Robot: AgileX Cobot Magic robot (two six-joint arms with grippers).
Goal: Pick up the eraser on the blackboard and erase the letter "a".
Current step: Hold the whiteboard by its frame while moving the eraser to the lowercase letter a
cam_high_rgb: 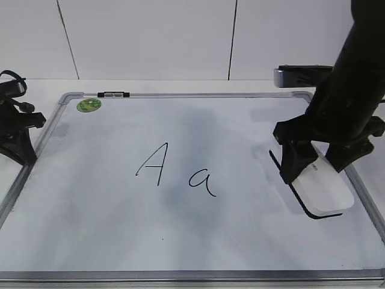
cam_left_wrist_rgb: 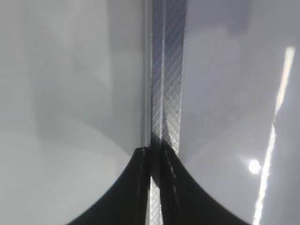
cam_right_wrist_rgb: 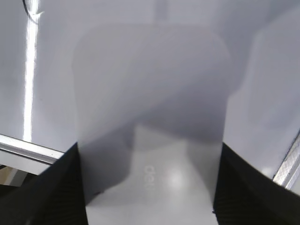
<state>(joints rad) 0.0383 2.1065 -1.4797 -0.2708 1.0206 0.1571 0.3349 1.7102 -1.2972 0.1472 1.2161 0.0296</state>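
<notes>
The blackboard (cam_high_rgb: pixel 180 241) is a white board in a silver frame lying flat. The small letter "a" (cam_high_rgb: pixel 203 180) is written near its middle, right of a capital "A" (cam_high_rgb: pixel 153 164). The white eraser (cam_high_rgb: pixel 328 189) with a black felt base is held in the air near the board's right edge. My right gripper (cam_high_rgb: pixel 316 170) straddles its far end with a finger pressed against each long side. In the right wrist view the eraser (cam_right_wrist_rgb: pixel 154 108) fills the space between the two black fingers (cam_right_wrist_rgb: pixel 149 187). My left gripper (cam_high_rgb: pixel 24 153) is shut and empty at the board's left edge, over the frame (cam_left_wrist_rgb: pixel 166 70) in the left wrist view (cam_left_wrist_rgb: pixel 157 151).
A round green sticker (cam_high_rgb: pixel 89 105) and a small black-and-white clip (cam_high_rgb: pixel 113 94) sit at the board's far left corner. The board's frame (cam_right_wrist_rgb: pixel 28 147) runs below and to the side of the eraser. A white wall rises behind the table.
</notes>
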